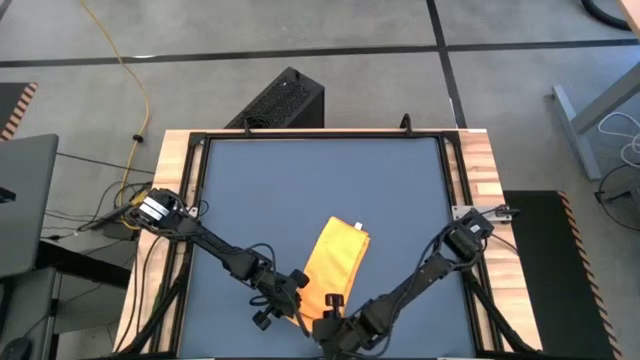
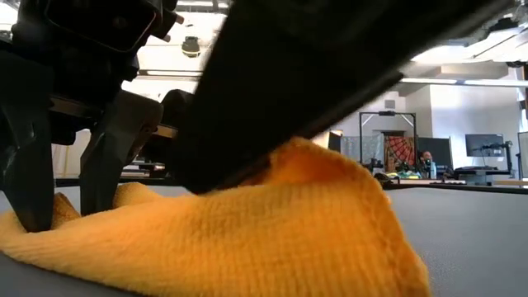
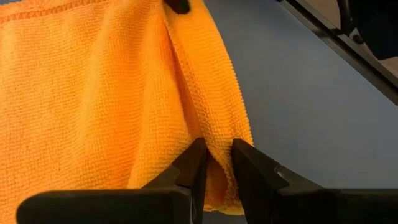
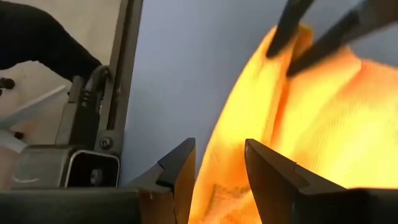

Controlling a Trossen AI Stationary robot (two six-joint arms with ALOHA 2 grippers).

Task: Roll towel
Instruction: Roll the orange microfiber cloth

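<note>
A: Where does the small yellow-orange soft cloth towel [image 1: 335, 262] lie?

B: On the dark blue desk [image 1: 300, 190], close to its near edge and about midway along it, running slantwise. A tiny white tag [image 1: 359, 224] sticks out at its far end. Its near end is hidden from above under both arms.

A: And the left pincer [image 3: 216, 163]?

B: It sits at the near left corner of the towel. In the left wrist view its two dark fingers are pinched on a raised fold of the cloth, with only a thin ridge of fabric between the tips. So it is clamped on the towel.

A: The right pincer [image 4: 219, 163]?

B: It is at the towel's near edge, just beside the left one. The right wrist view shows its fingers standing apart, astride the cloth edge. Whether the tips touch the fabric I cannot tell; the glare washes that patch out.

A: Does the table-height view help?

B: Little. A dark arm part [image 2: 330, 74] crosses the upper middle of the picture, out of focus, and cuts off the top of the bunched towel. Two dark fingers [image 2: 107, 157] stand on the cloth at the left, but I cannot tell whose they are.
</note>
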